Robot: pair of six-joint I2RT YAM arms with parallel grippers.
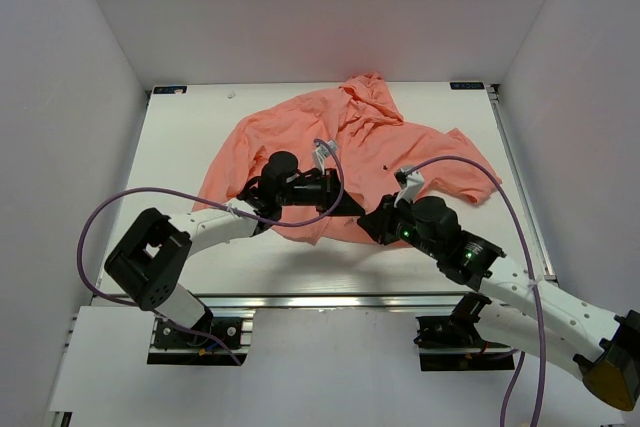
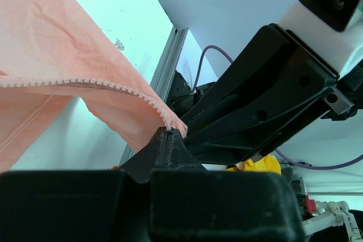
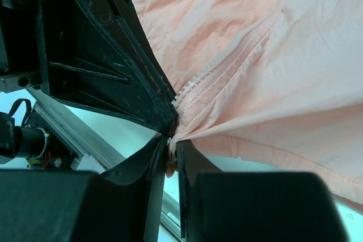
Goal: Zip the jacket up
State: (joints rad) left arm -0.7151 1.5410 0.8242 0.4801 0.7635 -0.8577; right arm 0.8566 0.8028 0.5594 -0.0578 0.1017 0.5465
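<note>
The salmon-pink jacket (image 1: 300,137) lies crumpled across the white table, hood at the back. Both grippers meet at its near hem. My left gripper (image 1: 348,204) is shut on the end of one zipper edge; in the left wrist view the jaws (image 2: 168,133) pinch the fabric where the row of zipper teeth (image 2: 85,83) ends. My right gripper (image 1: 368,224) sits right beside it. In the right wrist view its jaws (image 3: 172,148) are shut on a fold of the jacket (image 3: 272,55) just below the zipper (image 3: 221,66). The left gripper's fingers (image 3: 102,55) touch the same spot.
A bare strip of table (image 1: 300,257) lies between the jacket and the aluminium rail (image 1: 330,300) at the near edge. White walls enclose the table on three sides. Purple cables (image 1: 100,217) loop over both arms.
</note>
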